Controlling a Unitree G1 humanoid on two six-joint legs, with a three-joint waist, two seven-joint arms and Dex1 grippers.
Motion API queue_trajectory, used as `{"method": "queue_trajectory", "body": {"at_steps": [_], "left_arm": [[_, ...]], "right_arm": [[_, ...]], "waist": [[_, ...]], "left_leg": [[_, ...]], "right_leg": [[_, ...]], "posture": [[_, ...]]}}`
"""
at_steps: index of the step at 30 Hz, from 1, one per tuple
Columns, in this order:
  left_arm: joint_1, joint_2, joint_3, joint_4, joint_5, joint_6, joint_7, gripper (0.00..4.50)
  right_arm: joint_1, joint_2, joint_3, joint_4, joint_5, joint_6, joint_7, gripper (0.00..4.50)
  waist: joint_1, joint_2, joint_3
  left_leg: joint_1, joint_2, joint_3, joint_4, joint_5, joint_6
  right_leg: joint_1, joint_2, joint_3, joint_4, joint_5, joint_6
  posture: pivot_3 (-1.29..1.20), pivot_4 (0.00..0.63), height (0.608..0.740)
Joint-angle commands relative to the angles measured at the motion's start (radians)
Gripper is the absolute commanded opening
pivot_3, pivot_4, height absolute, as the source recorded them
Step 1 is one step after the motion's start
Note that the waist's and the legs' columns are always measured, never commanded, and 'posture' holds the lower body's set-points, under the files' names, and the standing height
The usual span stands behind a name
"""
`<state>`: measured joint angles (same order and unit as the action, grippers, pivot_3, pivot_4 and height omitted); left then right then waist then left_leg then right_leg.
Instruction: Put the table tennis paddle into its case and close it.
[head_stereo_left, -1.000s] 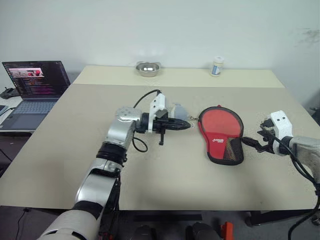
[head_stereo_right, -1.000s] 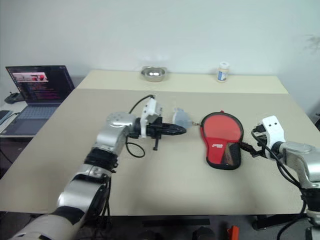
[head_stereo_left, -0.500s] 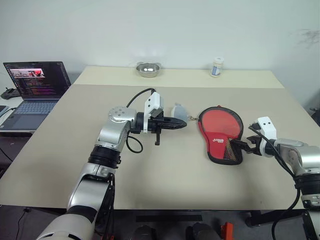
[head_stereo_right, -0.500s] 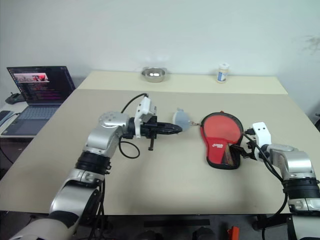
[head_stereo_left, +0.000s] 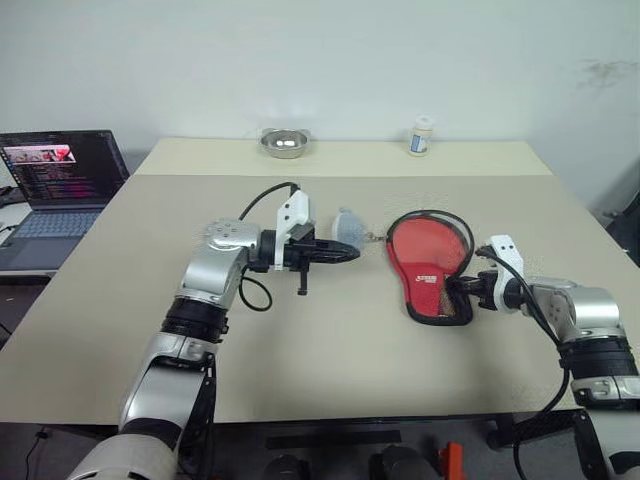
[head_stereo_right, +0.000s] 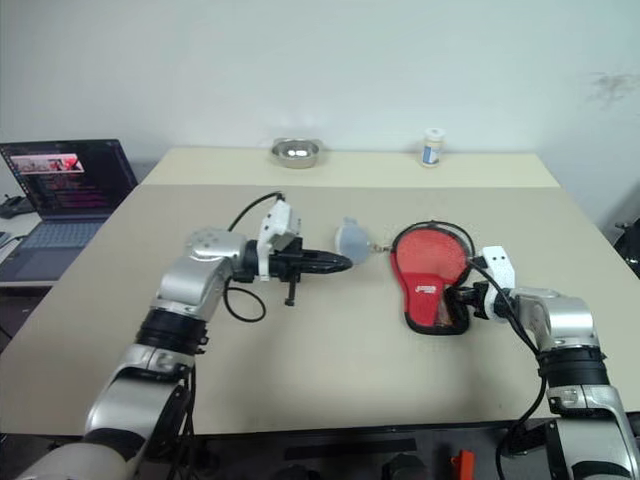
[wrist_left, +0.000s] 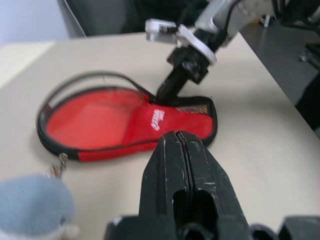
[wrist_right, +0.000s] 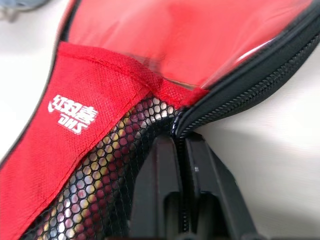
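Note:
The case (head_stereo_left: 432, 290) lies flat on the table, right of centre, its zipper flap open around the round end. The table tennis paddle (head_stereo_left: 425, 243) rests inside it, red face showing through the opening. My right gripper (head_stereo_left: 458, 289) is shut on the case's black zipper edge (wrist_right: 240, 85) beside the mesh pocket (wrist_right: 100, 180) at the narrow end. A grey-blue charm (head_stereo_left: 348, 225) hangs from the zipper pull at the case's left. My left gripper (head_stereo_left: 352, 254) is shut on nothing, level, pointing right toward the case with its tip just beside the charm.
A steel bowl (head_stereo_left: 283, 142) and a small white bottle (head_stereo_left: 421, 136) stand at the far edge of the table (head_stereo_left: 330, 370). An open laptop (head_stereo_left: 55, 175) sits on a side desk at the left. Bare tabletop lies in front of the case.
My right gripper moved left to the case's narrow end and shut on its zipper edge. The left arm drew back slightly to the left. The camera view shifted.

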<state>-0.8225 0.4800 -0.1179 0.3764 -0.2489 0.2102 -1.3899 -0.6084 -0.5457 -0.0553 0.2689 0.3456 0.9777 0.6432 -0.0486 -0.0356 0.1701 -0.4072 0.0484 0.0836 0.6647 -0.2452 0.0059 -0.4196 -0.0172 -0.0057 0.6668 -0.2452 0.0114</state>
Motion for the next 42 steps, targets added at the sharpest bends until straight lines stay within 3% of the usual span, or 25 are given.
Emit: {"method": "queue_trajectory", "body": {"at_steps": [1,8,13,19,29,42], "left_arm": [[0.021,0.029,0.004,-0.106,-0.057,0.056,-0.042,0.0],[0.047,0.023,-0.015,-0.217,-0.11,0.139,-0.048,0.0],[0.056,0.029,-0.023,-0.233,-0.119,0.155,-0.047,0.0],[0.081,0.053,-0.038,-0.253,-0.128,0.173,-0.071,0.0],[0.15,0.22,-0.088,-0.223,-0.056,0.092,-0.179,0.0],[0.165,0.235,-0.098,-0.229,-0.069,0.081,-0.182,0.0]], "right_arm": [[-0.018,0.086,0.041,-0.125,0.068,0.079,0.009,0.02],[0.01,0.27,0.109,-0.324,0.096,0.193,-0.06,0.02],[0.07,0.321,0.141,-0.423,0.109,0.236,-0.104,0.02],[0.157,0.265,0.129,-0.55,0.134,0.302,-0.112,0.02],[0.259,0.142,0.008,-0.736,0.224,0.432,-0.122,0.02],[0.324,0.089,-0.085,-0.854,0.307,0.534,-0.135,0.02]], "waist": [[-0.006,0.0,0.0],[-0.007,0.001,0.001],[0.0,0.001,0.001],[0.01,0.001,0.001],[0.019,0.001,0.001],[0.019,0.0,0.001]], "left_leg": [[0.0,0.0,0.0,0.0,0.0,0.0],[0.0,0.001,-0.002,-0.001,0.001,-0.002],[-0.001,-0.002,-0.002,0.0,0.002,-0.003],[-0.002,-0.004,-0.003,0.0,0.002,-0.003],[-0.002,-0.003,-0.004,-0.001,0.002,-0.003],[-0.005,-0.004,-0.005,0.0,0.002,-0.003]], "right_leg": [[-0.001,0.0,0.0,0.0,0.0,0.0],[-0.006,0.0,0.002,0.013,-0.004,-0.006],[-0.005,0.0,0.0,0.013,-0.005,-0.004],[-0.005,-0.001,0.0,0.011,-0.005,-0.004],[-0.005,-0.001,-0.001,0.011,-0.007,-0.002],[-0.005,-0.001,-0.003,0.009,-0.007,-0.002]], "posture": [[0.0,0.15,0.74],[0.0,0.15,0.74],[0.0,0.15,0.74],[0.0,0.15,0.74],[0.0,0.15,0.74],[0.0,0.15,0.74]]}}
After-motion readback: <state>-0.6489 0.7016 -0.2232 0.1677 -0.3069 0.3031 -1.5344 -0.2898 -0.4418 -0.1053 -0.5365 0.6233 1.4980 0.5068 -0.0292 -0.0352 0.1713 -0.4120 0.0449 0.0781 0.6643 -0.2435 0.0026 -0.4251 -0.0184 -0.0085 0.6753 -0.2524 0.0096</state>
